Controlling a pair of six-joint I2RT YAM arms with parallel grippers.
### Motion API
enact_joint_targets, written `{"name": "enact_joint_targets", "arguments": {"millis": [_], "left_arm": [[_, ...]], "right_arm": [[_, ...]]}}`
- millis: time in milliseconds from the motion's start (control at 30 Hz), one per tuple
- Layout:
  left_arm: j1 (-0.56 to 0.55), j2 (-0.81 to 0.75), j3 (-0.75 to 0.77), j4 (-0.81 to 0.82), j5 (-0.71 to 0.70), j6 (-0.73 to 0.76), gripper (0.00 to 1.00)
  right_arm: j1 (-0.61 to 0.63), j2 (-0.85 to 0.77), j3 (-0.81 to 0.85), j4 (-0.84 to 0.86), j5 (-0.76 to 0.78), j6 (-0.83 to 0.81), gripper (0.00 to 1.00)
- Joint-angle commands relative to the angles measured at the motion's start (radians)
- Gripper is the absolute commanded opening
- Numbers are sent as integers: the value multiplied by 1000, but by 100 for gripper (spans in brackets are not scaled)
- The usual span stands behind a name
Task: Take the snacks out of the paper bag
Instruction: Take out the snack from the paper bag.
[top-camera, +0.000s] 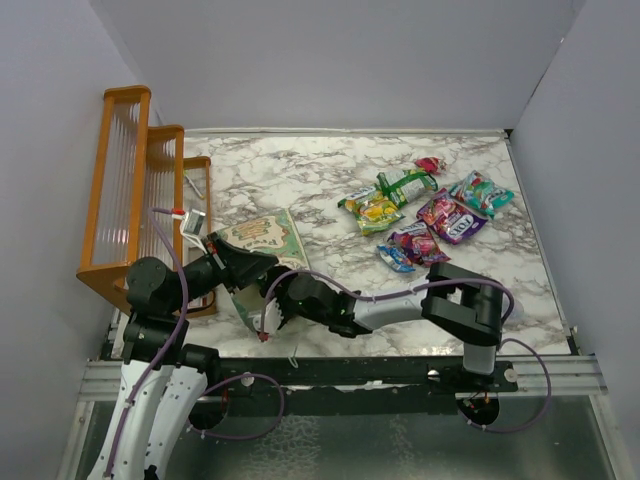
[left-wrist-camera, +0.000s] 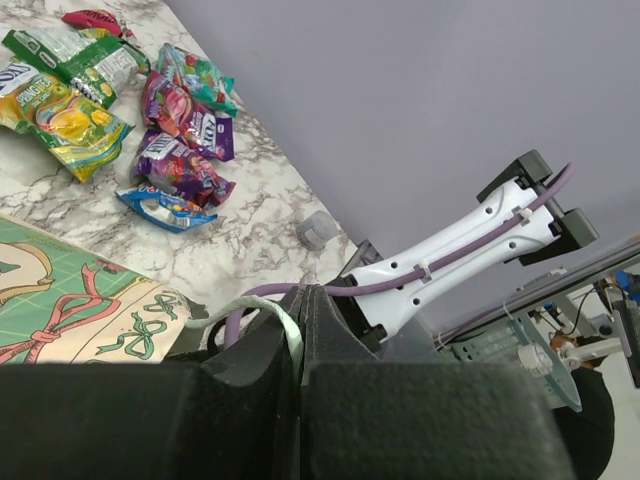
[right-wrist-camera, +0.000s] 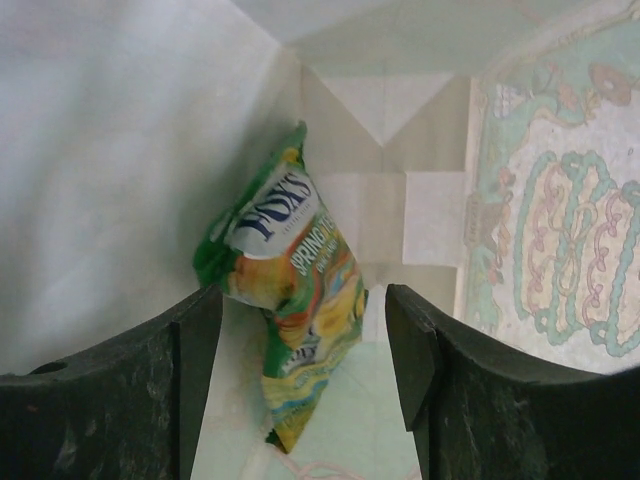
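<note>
The mint-green paper bag lies on its side at the table's near left, with its mouth toward the arms. My left gripper is shut on the bag's string handle. The bag's printed panel shows in the left wrist view. My right gripper is open and reaches inside the bag. A green-yellow snack packet lies between its fingers, which stand apart from it. In the top view the right gripper is at the bag's mouth. Several snacks lie on the table at the right.
An orange wooden rack stands at the left edge. My left wrist camera is beside it. A small round tub stands near the snacks. Grey walls close in the table.
</note>
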Motion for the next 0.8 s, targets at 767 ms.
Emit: {"name": "enact_joint_targets", "arguments": {"millis": [767], "left_arm": [[3, -17, 27, 6, 42, 11, 0]], "right_arm": [[-127, 207, 267, -79, -36, -50, 45]]}}
